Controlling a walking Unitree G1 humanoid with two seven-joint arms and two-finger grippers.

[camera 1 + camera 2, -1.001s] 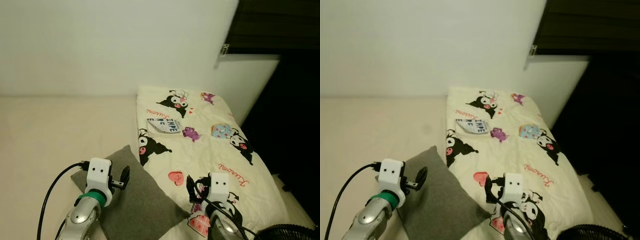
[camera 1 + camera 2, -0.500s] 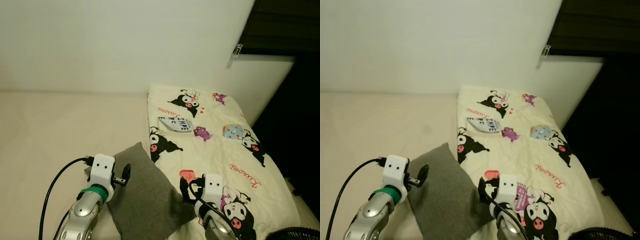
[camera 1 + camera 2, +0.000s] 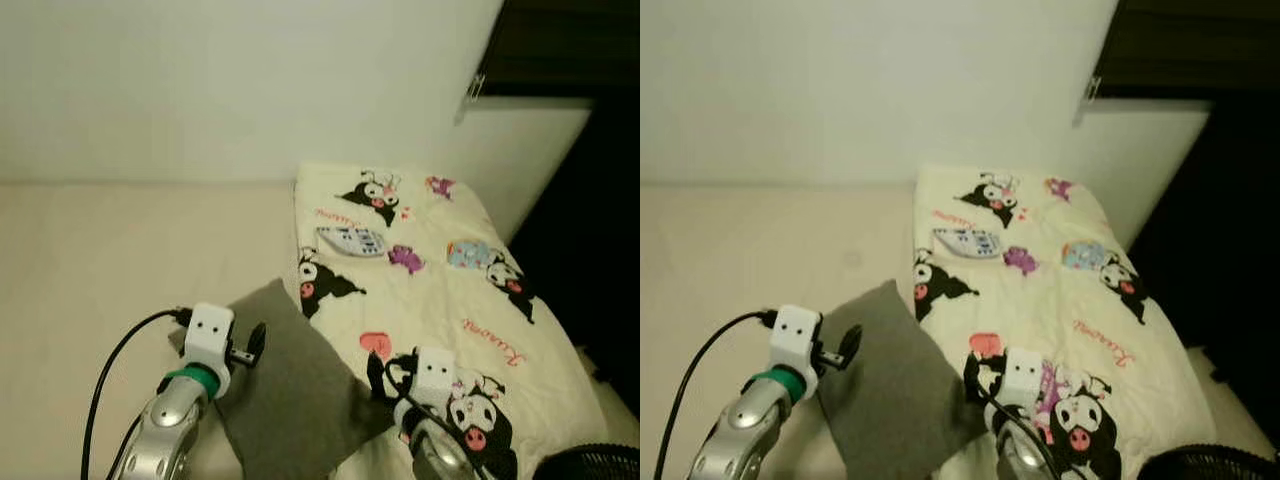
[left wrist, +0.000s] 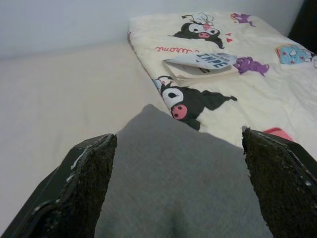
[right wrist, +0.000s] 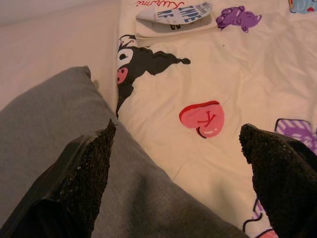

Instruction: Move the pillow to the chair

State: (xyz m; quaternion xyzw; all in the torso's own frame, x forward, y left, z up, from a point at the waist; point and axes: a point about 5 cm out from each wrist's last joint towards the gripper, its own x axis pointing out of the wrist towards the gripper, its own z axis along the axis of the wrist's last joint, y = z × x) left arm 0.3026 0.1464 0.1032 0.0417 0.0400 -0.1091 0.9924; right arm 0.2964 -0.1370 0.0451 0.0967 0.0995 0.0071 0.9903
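pillow (image 3: 290, 395) x1, grey | blanket (image 3: 440, 270) x1 | left hand (image 4: 178, 198) wide | right hand (image 5: 173, 188) wide

pillow (image 3: 290, 400): on the bed, before me, partly over the blanket's left edge
blanket (image 3: 440, 280): to my right

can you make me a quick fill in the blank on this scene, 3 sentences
1. The pillow is ____ in colour.
2. The pillow lies partly on the cartoon-print ____, which is spread over the right side of the bed.
3. The fingers of the left gripper are ____, one on each side of the pillow's far corner.

Missing words: grey; blanket; open
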